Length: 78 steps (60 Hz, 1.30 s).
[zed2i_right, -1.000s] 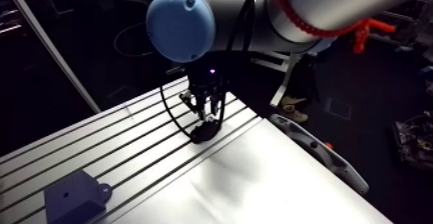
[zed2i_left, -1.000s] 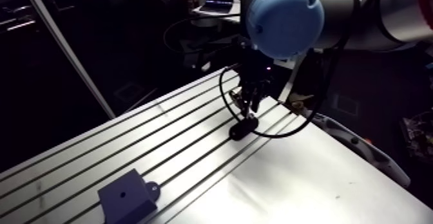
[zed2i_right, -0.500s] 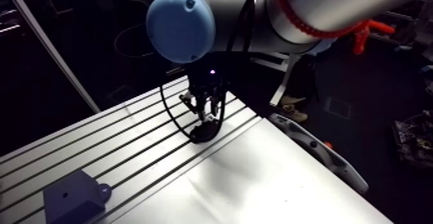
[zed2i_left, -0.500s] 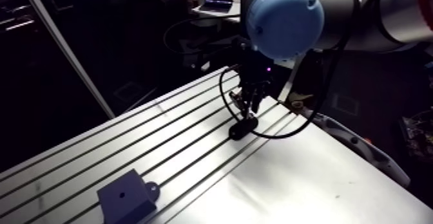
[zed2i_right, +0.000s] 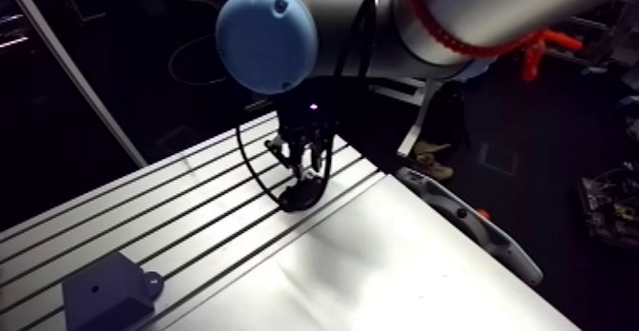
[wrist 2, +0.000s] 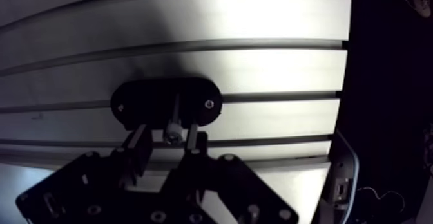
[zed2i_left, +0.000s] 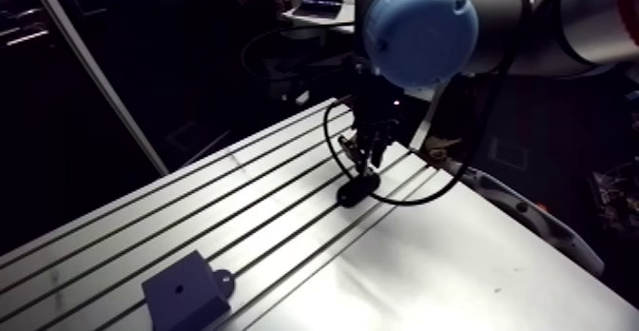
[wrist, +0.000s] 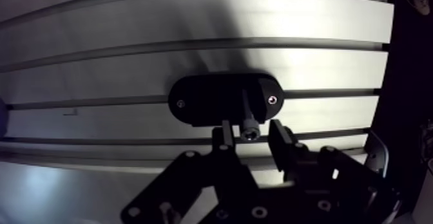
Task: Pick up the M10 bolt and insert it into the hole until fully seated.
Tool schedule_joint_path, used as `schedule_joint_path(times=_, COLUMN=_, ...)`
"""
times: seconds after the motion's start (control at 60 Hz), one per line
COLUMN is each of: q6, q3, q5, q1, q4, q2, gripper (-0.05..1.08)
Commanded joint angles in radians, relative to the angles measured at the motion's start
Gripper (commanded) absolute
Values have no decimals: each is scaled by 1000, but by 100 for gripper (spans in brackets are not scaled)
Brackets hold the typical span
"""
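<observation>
My tool (wrist: 250, 129) hangs low over the bench (wrist: 193, 20) with its fingers (wrist: 225, 136) apart. The bolt (wrist: 249, 132) sits between them, its socket head facing up at the wrist. In the wrist view a thin gap shows on each side of the head, so neither finger appears to press on it. The bolt's shank runs down into a black oval holder (wrist: 206, 101) that lies on the bench under and just ahead of my fingertips. In the arm view a blue block (zed2i_left: 183, 295) with a hole in its top stands well apart from my tool.
</observation>
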Motion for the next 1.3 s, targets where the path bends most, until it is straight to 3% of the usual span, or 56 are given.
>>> schedule_joint_path(times=0.017, q6=0, q3=0, q5=0, q1=0, q4=0, q2=1, gripper=58)
schedule_joint_path(times=1.05, q6=1, q3=-3, q5=-2, q1=1, q4=0, q2=15, gripper=68)
schedule_joint_path(times=1.3, q6=0, q3=-1, q5=-11, q1=1, q4=0, q2=19, gripper=71)
